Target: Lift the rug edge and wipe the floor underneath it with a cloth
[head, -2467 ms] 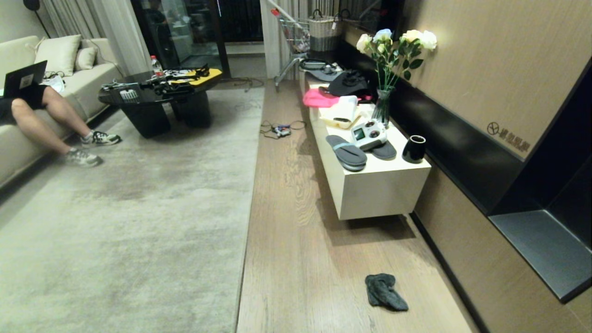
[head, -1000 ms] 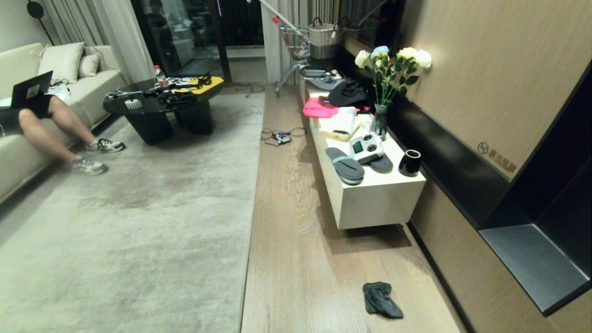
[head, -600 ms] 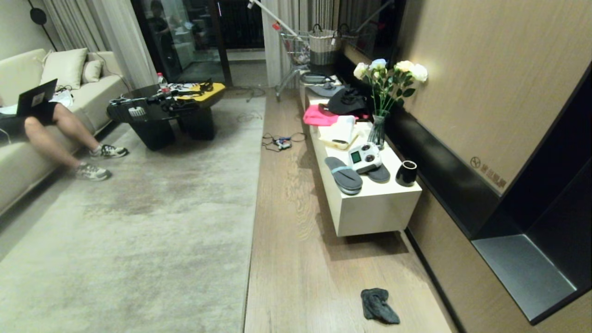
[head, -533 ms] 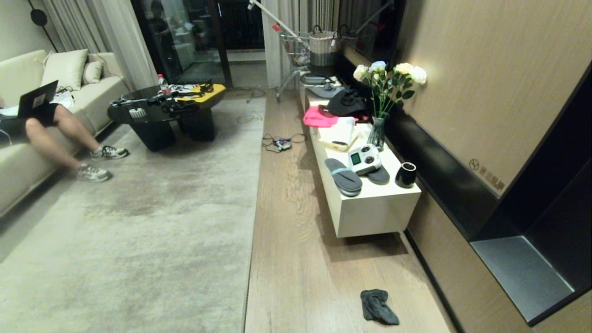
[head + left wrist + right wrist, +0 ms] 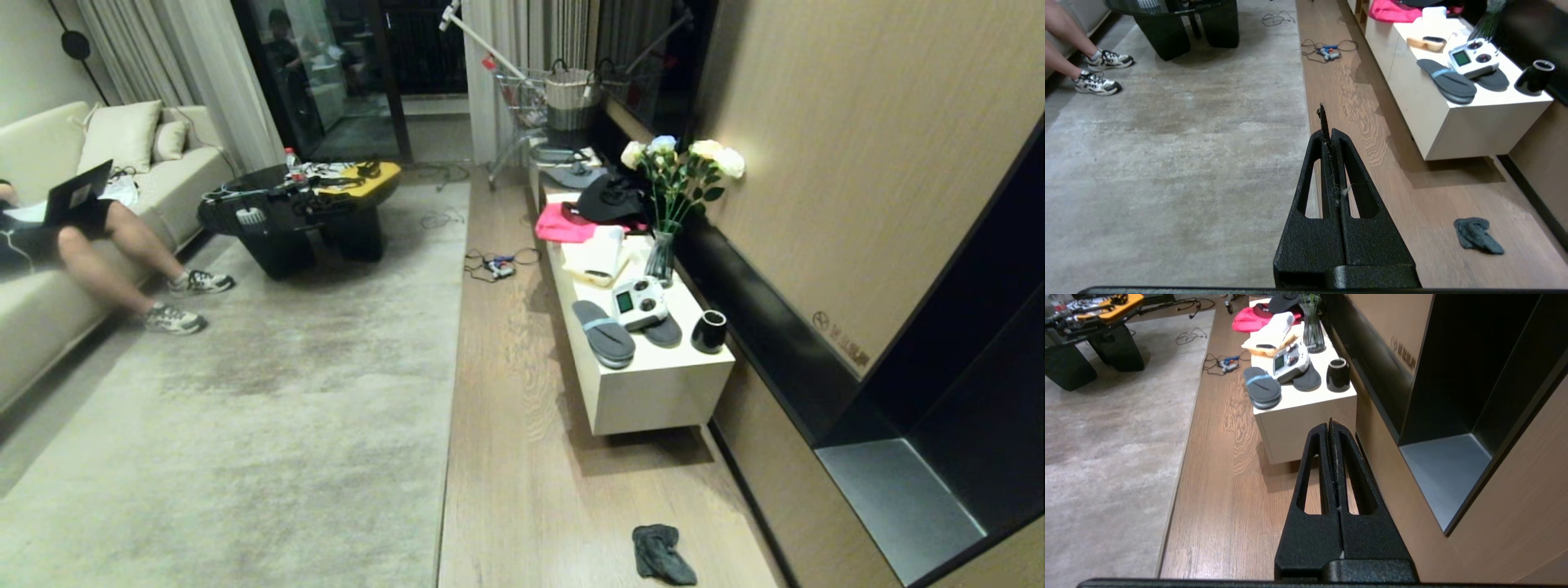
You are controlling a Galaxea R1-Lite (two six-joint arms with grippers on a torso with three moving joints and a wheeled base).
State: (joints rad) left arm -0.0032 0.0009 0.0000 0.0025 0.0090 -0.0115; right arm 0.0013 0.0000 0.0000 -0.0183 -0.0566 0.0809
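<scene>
The rug edge [image 5: 451,392] runs straight away from me, with the pale grey-beige rug on its left and lying flat. To its right is a strip of the floor [image 5: 522,457] in oak-look planks. The cloth [image 5: 661,555], a crumpled dark grey rag, lies on that strip near the wall, short of the white cabinet. The left wrist view shows my left gripper [image 5: 1329,132] shut and empty, high above the rug edge [image 5: 1306,114], with the cloth [image 5: 1478,236] off to its right. My right gripper [image 5: 1330,425] is shut and empty above the floor [image 5: 1224,490] by the wall. Neither arm shows in the head view.
A low white cabinet [image 5: 653,384] along the right wall carries slippers, a controller, a black cup and a vase of flowers. Cables [image 5: 494,263] lie on the planks further on. A black coffee table [image 5: 286,220] stands on the rug. A person's legs [image 5: 122,261] reach out from the sofa.
The whole head view has slid downwards in the picture, so the camera has moved. The cloth, rug and cabinet lie where they were.
</scene>
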